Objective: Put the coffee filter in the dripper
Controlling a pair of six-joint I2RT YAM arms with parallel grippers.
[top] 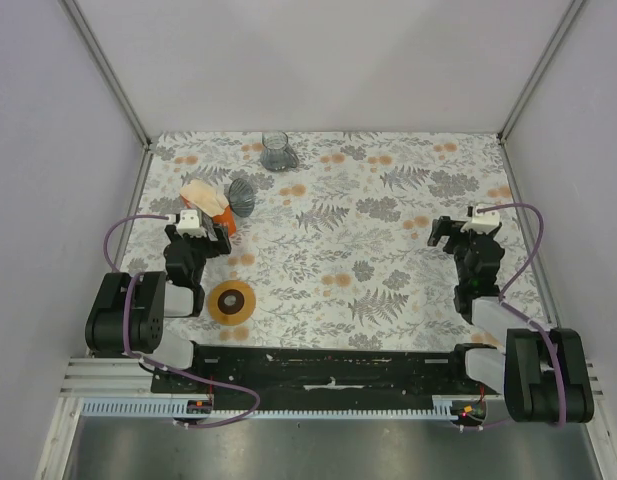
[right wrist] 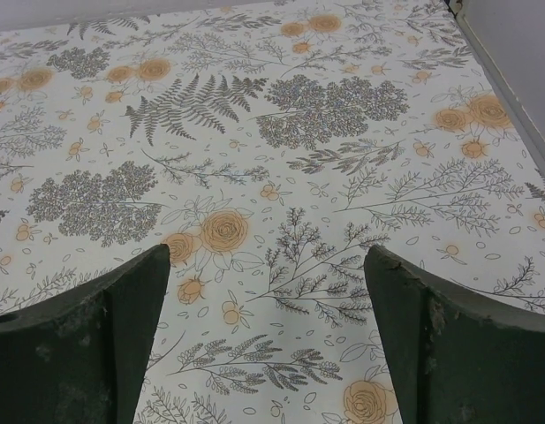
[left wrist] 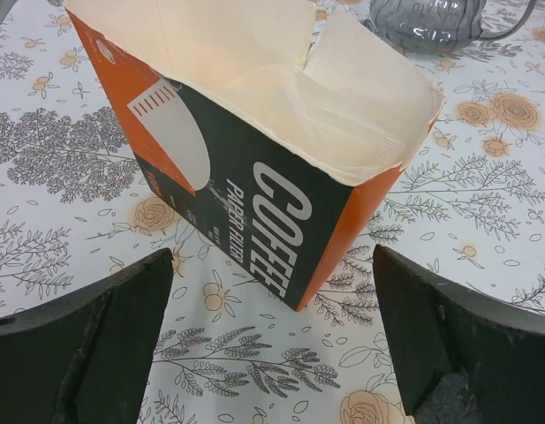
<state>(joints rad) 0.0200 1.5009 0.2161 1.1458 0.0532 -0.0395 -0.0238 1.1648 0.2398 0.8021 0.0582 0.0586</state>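
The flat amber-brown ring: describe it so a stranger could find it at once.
Start at the left arm's black base at the table's near edge. Just right of it lies the amber-brown ring with a centre hole. Unlike the orange packet, dark cone dripper and grey glass cup farther back, it is flat.

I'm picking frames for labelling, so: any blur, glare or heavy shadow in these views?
Top external: soft even light, faint shadows, no glare; the small dark see-through ribbed dripper is tiny and hard to read. Left wrist: the orange and black paper-filter packet is sharp, its print legible; the near fingers are dark and detail-poor. Right wrist: the floral tablecloth is crisp.
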